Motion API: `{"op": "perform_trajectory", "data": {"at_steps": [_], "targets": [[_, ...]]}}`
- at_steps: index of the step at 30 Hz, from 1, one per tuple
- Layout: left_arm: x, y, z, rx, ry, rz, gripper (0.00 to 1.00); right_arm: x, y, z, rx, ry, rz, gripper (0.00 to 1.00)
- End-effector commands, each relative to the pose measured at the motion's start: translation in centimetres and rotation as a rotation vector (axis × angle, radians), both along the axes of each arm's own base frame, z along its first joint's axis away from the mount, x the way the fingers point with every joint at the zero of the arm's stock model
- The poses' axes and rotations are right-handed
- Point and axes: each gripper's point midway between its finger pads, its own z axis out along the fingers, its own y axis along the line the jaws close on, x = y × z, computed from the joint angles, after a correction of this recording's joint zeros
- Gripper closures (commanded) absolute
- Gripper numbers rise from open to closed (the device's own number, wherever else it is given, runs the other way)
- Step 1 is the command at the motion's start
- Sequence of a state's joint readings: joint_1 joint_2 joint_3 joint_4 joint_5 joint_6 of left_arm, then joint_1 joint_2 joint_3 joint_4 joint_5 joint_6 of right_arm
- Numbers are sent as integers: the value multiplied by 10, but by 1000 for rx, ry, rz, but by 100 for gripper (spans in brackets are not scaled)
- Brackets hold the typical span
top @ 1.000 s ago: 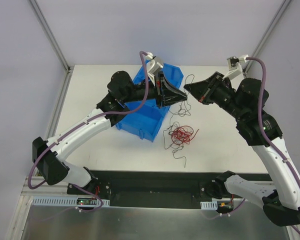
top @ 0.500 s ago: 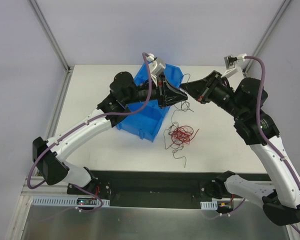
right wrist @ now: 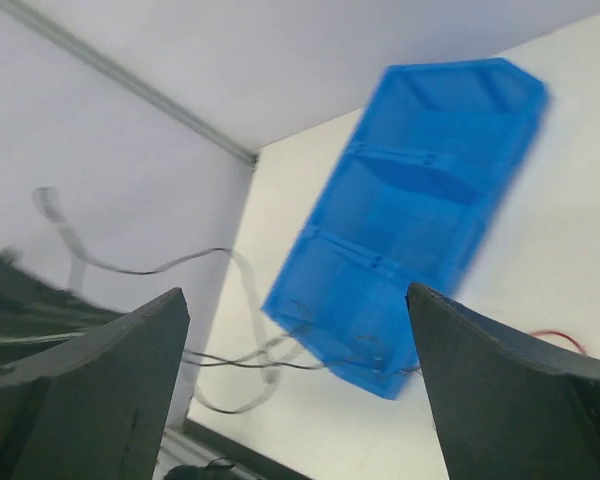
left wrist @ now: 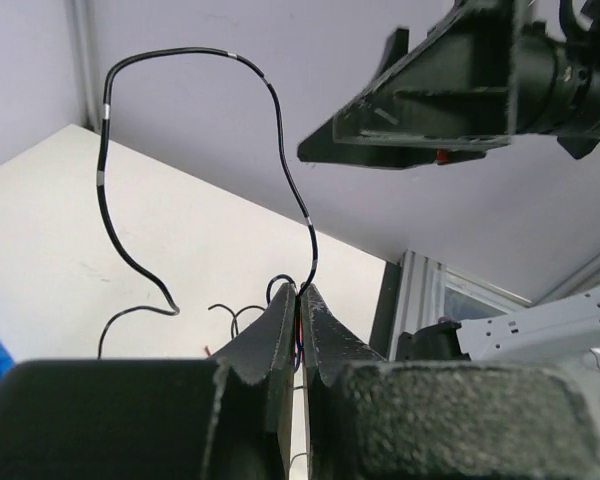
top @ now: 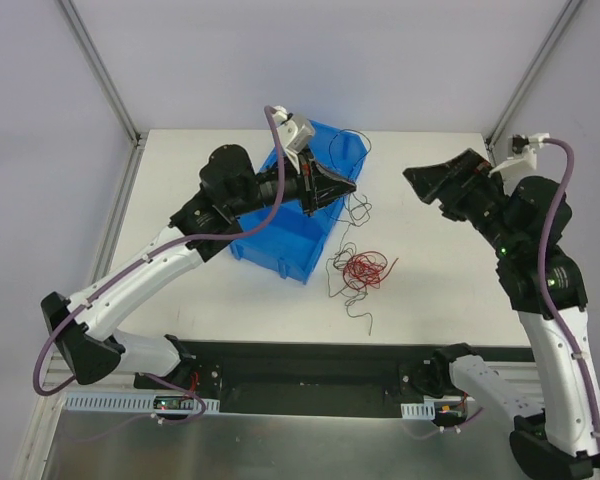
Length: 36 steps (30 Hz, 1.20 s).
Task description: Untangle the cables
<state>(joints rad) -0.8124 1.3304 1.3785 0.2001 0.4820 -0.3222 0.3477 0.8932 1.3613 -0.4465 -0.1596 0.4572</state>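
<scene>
My left gripper (top: 352, 186) hovers over the right edge of the blue bin (top: 280, 248), shut on a thin black cable (left wrist: 280, 130). That strand rises in a tall loop from the fingertips (left wrist: 298, 292) and a bit of red wire shows between the pads. From there black strands (top: 364, 212) hang down to a small red and black tangle (top: 363, 268) on the table. My right gripper (top: 416, 180) is held in the air to the right, apart from the cables, open with nothing between its fingers (right wrist: 295, 300).
The blue bin (right wrist: 420, 200) has divided compartments and lies left of the tangle. A loose black strand (top: 358, 310) trails toward the table's front edge. Aluminium frame posts (top: 100, 70) stand at the back corners.
The right gripper opened, let go of the strand and pulled back to the right. The left gripper shut on the black cable and drew it slightly left.
</scene>
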Motion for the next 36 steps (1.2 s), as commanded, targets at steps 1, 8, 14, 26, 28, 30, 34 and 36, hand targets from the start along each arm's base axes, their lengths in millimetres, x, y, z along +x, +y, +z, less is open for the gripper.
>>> {"op": "perform_trajectory", "data": {"at_steps": [1, 8, 14, 26, 28, 30, 34, 36], "targets": [[-11, 24, 40, -39, -94, 63, 100, 2, -38, -81, -88, 227, -114, 7], [-37, 28, 75, -88, -100, -40, 100, 4, 16, -201, -32, 656, 133, 25], [-52, 33, 107, -138, -157, -80, 100, 13, 52, -281, -135, 889, 214, 66], [-65, 53, 193, -257, -400, -38, 100, -10, 38, -392, -240, 1152, 96, 77], [-64, 55, 203, -270, -435, -21, 100, -21, 9, -402, -309, 1191, -6, 76], [-62, 57, 210, -278, -462, 1, 100, -32, -27, -405, -379, 1223, -113, 74], [-58, 55, 210, -272, -479, 13, 100, -44, -106, -398, -492, 1229, -344, 71], [-56, 52, 206, -264, -471, 10, 100, -45, -124, -390, -505, 1211, -352, 70]]}}
